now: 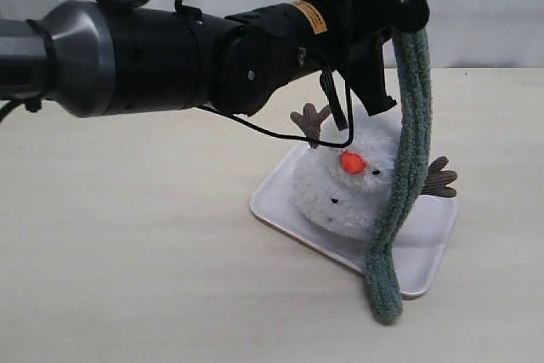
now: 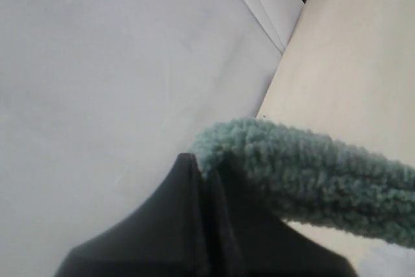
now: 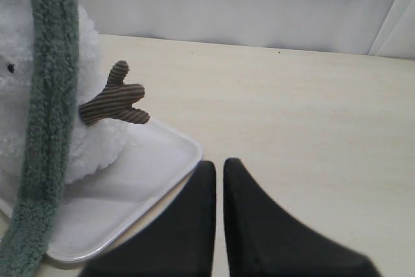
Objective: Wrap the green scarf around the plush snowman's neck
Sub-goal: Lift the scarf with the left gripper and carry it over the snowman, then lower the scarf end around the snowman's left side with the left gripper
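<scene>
Left arm holds scarf end high over snowman; wrap not yet started.

Pale table (image 1: 127,278) carries a white tray (image 1: 425,257), smooth, rectangular, rounded rim. The plush snowman (image 1: 348,193) lies on it, fluffy white, orange cone nose, brown corduroy twig arms. The green scarf (image 1: 408,176), fuzzy ribbed knit, hangs near-vertical from the left gripper (image 1: 395,36), draping across the snowman's front, its free end resting on the table beside the tray. Left gripper: jaws clamped on the scarf's top end, directly above the plush. Right gripper (image 3: 218,180): jaws together, empty, held well above the table, off to the tray's side. Judgement: neck lies below the left gripper, so the left arm leads; scarf's long axis must swing sideways around the neck.
</scene>
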